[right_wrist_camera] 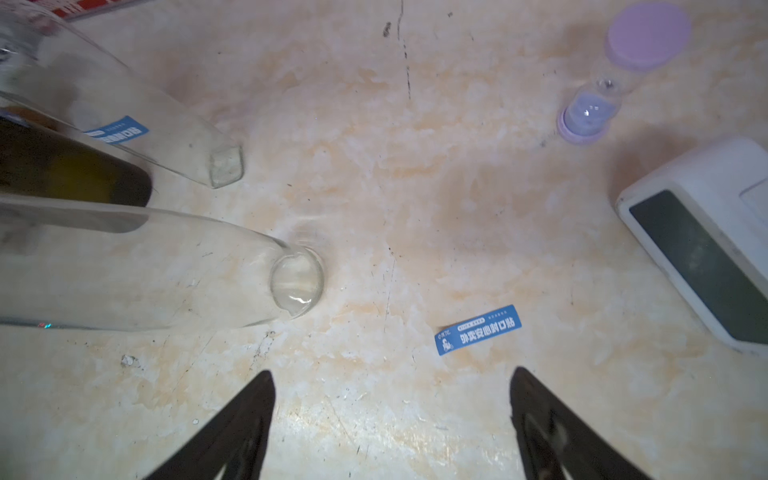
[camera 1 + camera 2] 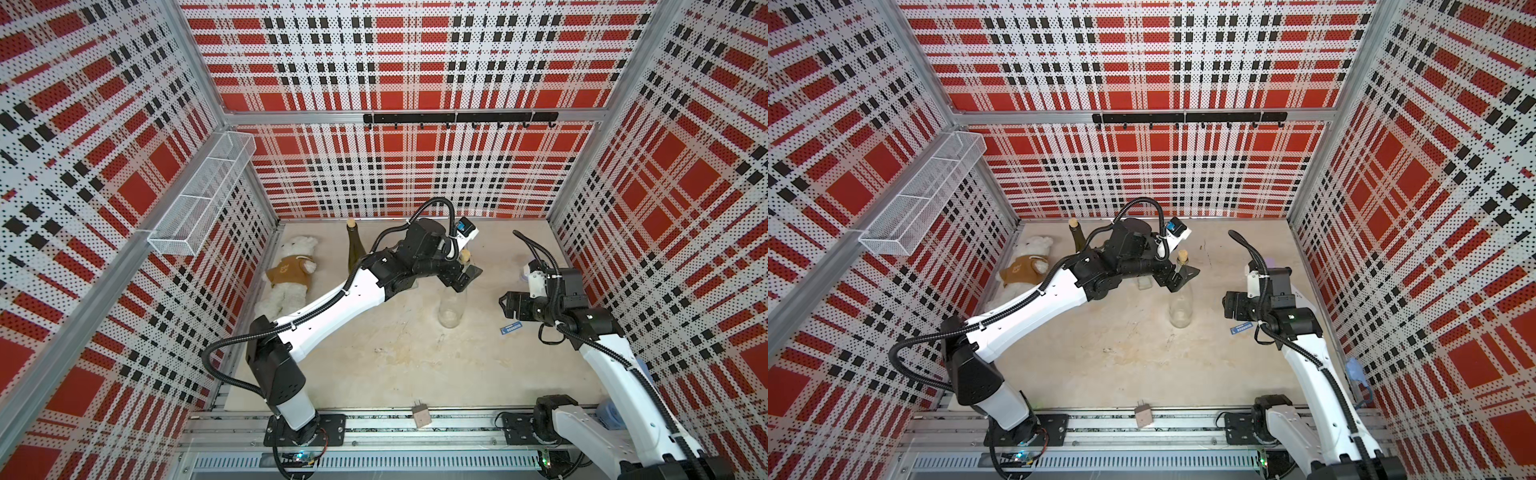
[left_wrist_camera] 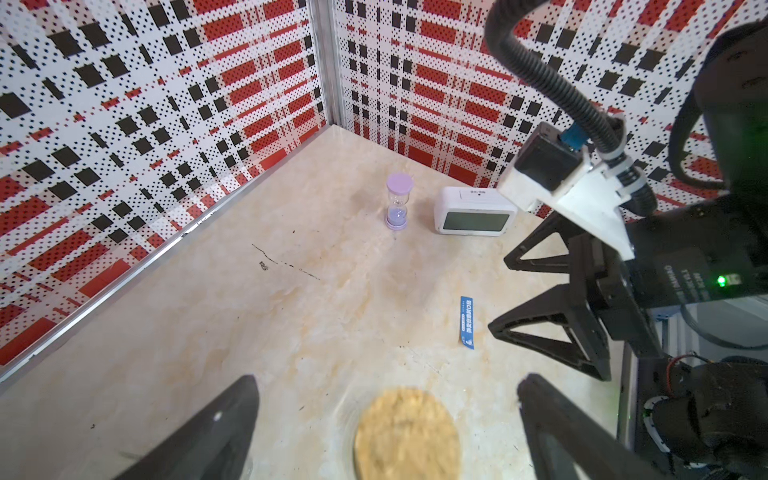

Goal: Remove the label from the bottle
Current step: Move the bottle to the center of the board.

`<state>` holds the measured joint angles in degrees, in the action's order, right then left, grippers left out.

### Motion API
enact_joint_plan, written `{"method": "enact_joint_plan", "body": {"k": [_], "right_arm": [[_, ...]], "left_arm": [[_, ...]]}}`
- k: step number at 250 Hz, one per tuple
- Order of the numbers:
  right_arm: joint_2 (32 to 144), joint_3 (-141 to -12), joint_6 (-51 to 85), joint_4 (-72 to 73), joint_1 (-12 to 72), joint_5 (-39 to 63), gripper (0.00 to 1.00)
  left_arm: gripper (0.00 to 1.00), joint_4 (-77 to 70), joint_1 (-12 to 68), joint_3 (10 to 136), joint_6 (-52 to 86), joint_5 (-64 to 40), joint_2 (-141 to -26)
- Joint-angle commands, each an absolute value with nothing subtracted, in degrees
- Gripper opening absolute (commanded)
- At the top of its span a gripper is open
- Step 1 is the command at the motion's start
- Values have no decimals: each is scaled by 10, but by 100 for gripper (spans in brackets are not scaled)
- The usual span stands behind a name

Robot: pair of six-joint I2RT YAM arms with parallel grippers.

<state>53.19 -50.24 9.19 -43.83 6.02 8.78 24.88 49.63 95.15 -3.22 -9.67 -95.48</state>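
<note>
A clear glass bottle (image 2: 452, 305) with a cork (image 2: 465, 254) stands upright mid-table in both top views (image 2: 1180, 309). My left gripper (image 2: 465, 277) is open around its neck; in the left wrist view the cork (image 3: 407, 432) sits between the parted fingers (image 3: 232, 415) without touching them. A blue label (image 2: 511, 328) lies flat on the table to the right of the bottle (image 1: 297, 282), also in the wrist views (image 3: 467, 322) (image 1: 478, 330). My right gripper (image 2: 503, 305) hovers open well above the table, with nothing between its fingers (image 1: 249, 407).
A square clear bottle (image 1: 226, 166) bearing a blue label (image 1: 118, 129) and a dark green bottle (image 2: 355, 249) stand behind the left arm. A plush toy (image 2: 291, 270) lies far left. A purple hourglass (image 3: 399, 201) and a white clock (image 3: 473, 212) sit near the right wall.
</note>
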Motion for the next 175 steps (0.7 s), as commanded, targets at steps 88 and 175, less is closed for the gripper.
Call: {"method": "enact_joint_plan", "body": {"k": [88, 175], "right_arm": [[469, -509, 73, -383, 59, 162, 96], [481, -556, 88, -346, 123, 176, 90]], "left_arm": [[99, 205, 487, 932, 6, -100, -865], [99, 184, 395, 864, 102, -81, -778]]}}
